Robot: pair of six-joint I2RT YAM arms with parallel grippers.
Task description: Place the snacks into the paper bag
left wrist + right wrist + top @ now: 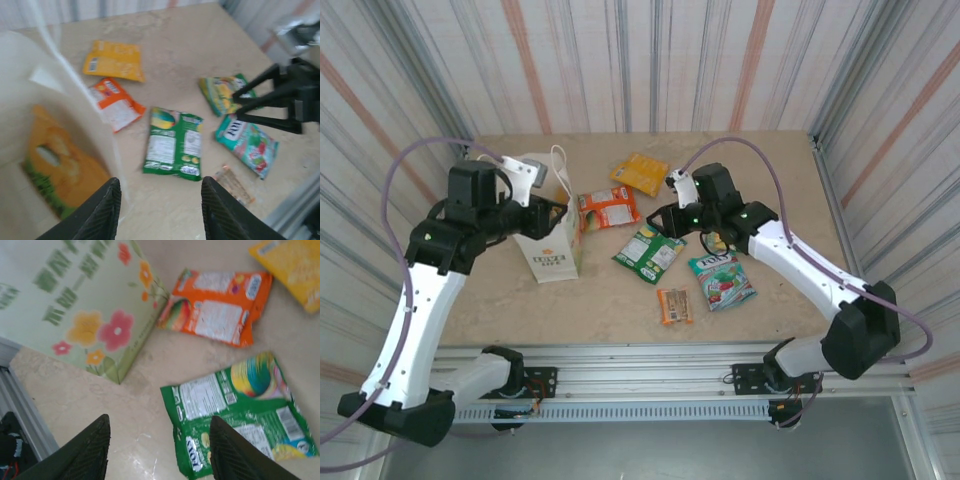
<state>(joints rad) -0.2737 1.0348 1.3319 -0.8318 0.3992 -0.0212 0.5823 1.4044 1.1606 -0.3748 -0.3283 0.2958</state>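
Left gripper (160, 212): released; its two black fingers (102, 212) stand apart with nothing between them, hanging over the rim of the bag's open mouth.
Paper bag (552, 250): cream-white paper carrier bag with twisted white loop handles, upright, mouth up, directly below the left gripper; ahead and left of the right gripper.
Bag writing: rows of green letters above pink, yellow and orange flowers; too blurred to read.
Orange packet (55, 170): flat shiny orange snack packet with a green strip at one end, inside the bag, below and left of the left gripper's left finger; long axis slanted; no legible writing.
Right gripper (160, 450): released; fingers (90, 450) apart and empty, hovering above the beige stone-look table (145, 365).
Green-white packet (235, 405): shiny green packet, white fine-print panel and barcode facing up, flat just ahead of the right gripper's right finger; small blue oval logo, unreadable; seen from the left gripper, its long axis runs straight away.
Red-orange packet (220, 310): white label panel up, farther ahead of the right gripper, long axis crosswise, one end just beside the bag's bottom corner; print illegible.
Yellow-orange packet (642, 173): farthest ahead of the right gripper, lying slanted.
Teal-red packet (247, 142): behind the right gripper, toward the arm bases; short white word at one end, not surely readable.
Yellow-green packet (217, 95): partly under the right gripper.
Tiny orange bar pack (675, 305): well behind the right gripper, near the table's near edge.
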